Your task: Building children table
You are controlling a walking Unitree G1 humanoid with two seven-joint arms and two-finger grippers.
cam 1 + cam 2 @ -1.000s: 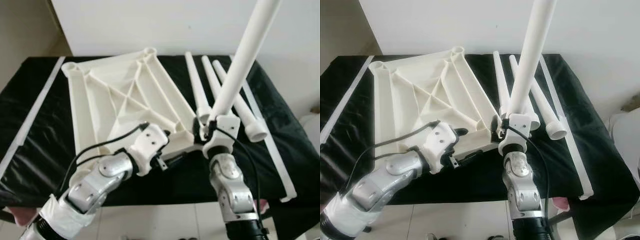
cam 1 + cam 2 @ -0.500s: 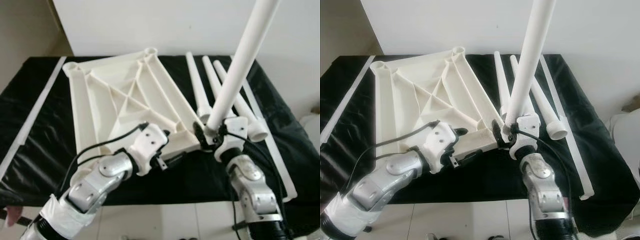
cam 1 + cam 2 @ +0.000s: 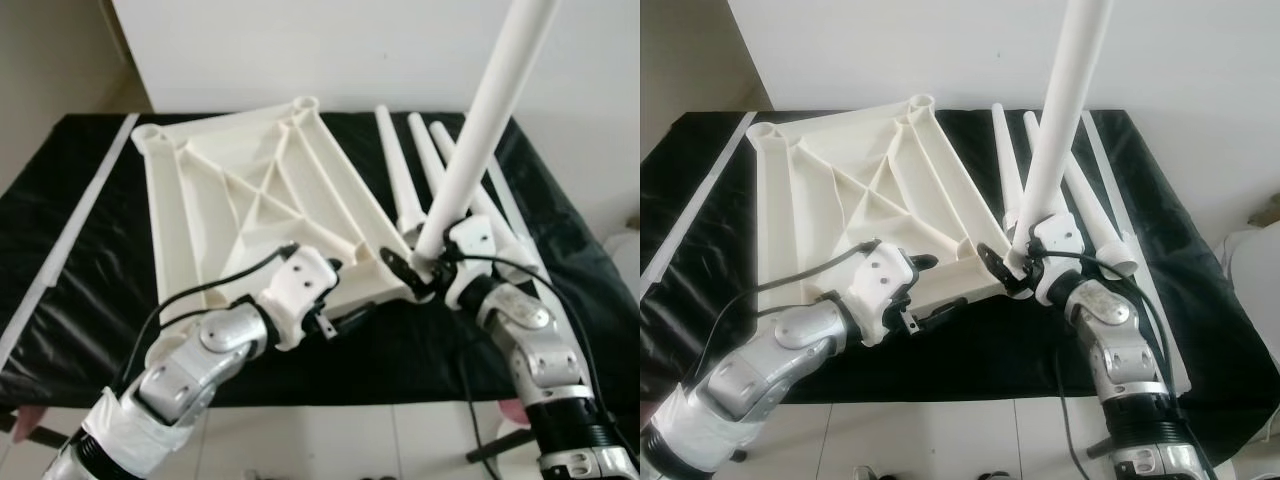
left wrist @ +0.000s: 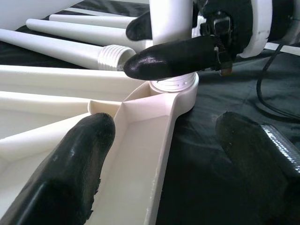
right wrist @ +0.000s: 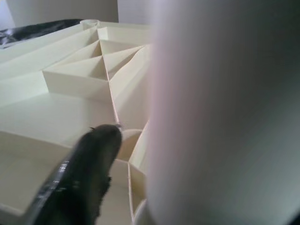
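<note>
Head view: right pincer (image 3: 418,268) is open around upright table leg (image 3: 480,130) at tabletop (image 3: 240,200) corner socket on black worktop (image 3: 80,260) | Left wrist view: left pincer (image 4: 159,154) is straddling tabletop edge, fingers (image 4: 70,168) spread | Right wrist view: leg is clear of finger (image 5: 79,173).

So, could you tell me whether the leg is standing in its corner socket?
In: the leg stands in the tabletop corner socket.
</note>
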